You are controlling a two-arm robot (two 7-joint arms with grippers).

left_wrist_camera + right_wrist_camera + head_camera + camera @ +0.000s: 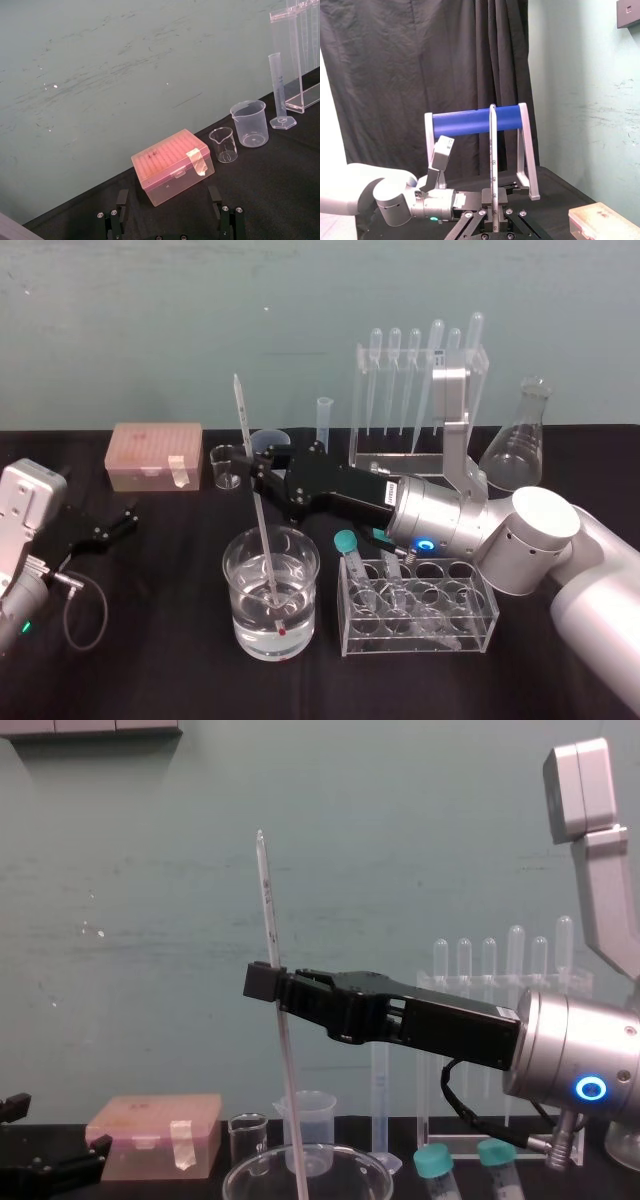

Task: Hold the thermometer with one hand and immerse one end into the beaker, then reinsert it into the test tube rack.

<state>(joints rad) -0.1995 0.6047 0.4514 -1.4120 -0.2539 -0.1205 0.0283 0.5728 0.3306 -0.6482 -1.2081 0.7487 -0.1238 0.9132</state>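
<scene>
Where the right gripper (pixel 258 472) reached in from the right above the black table (pixel 160 670), its fingers were pressed together on the thermometer (pixel 263 535), pinching the rod roughly at mid-length, well above the beaker (pixel 238 625). Below the grip the rod ran down through the beaker's wide mouth into clear liquid, and its red-tipped lower end sat close to the glass bottom; whether it touched the bottom could not be told. Above the grip the rod rose free, whitish with fine scale marks. It was not quite upright: in the head view its top leaned a little toward the robot's left. In the right wrist view the rod stood straight up from between the two black fingers.

The test tube rack (pixel 385 458) stood at the back of the table, behind the beaker and to its right, with pipettes (pixel 394 380) hanging from its top bar — well apart from the thermometer. A low rack of tubes (pixel 415 615) sat just beside the beaker on the right.

The left gripper (pixel 120 522) lay low at the table's left edge, fingers spread wide and holding nothing, pointing toward a pink box (pixel 155 455).
</scene>
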